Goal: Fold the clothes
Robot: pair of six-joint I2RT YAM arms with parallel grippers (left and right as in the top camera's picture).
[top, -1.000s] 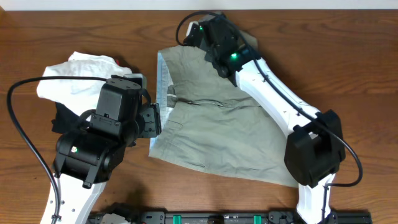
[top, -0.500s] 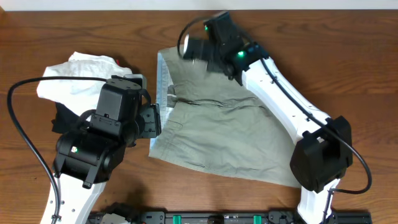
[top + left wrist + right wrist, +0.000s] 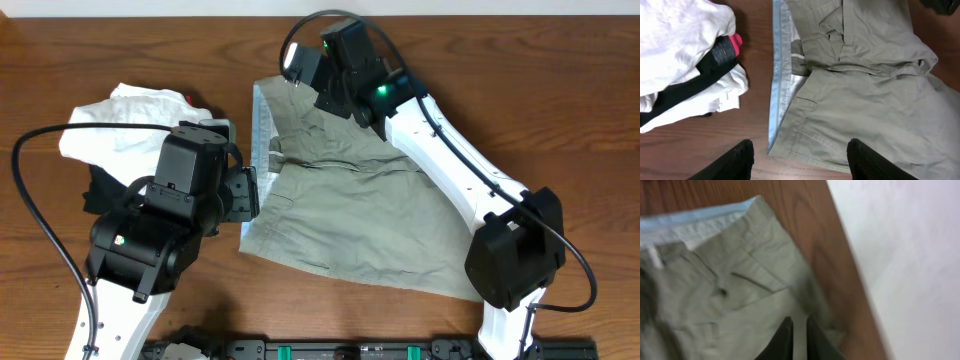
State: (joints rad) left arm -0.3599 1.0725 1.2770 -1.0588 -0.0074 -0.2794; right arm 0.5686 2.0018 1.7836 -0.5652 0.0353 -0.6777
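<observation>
Khaki shorts (image 3: 340, 200) lay spread flat mid-table (image 3: 560, 100), pale blue waistband (image 3: 777, 75) turned toward the left arm, legs toward the right. A white and black pile (image 3: 120, 120) sat apart on the left, clear of the work.

Left gripper (image 3: 800, 160) hovered beside the middle of the waistband, jaws part open, probably placed to take that edge.

Right gripper (image 3: 800, 340) hung over the far corner by the table's back edge, fingers nearly together with a thin slit between. Blur hid whether any cloth sat in it.

No fold made yet.
</observation>
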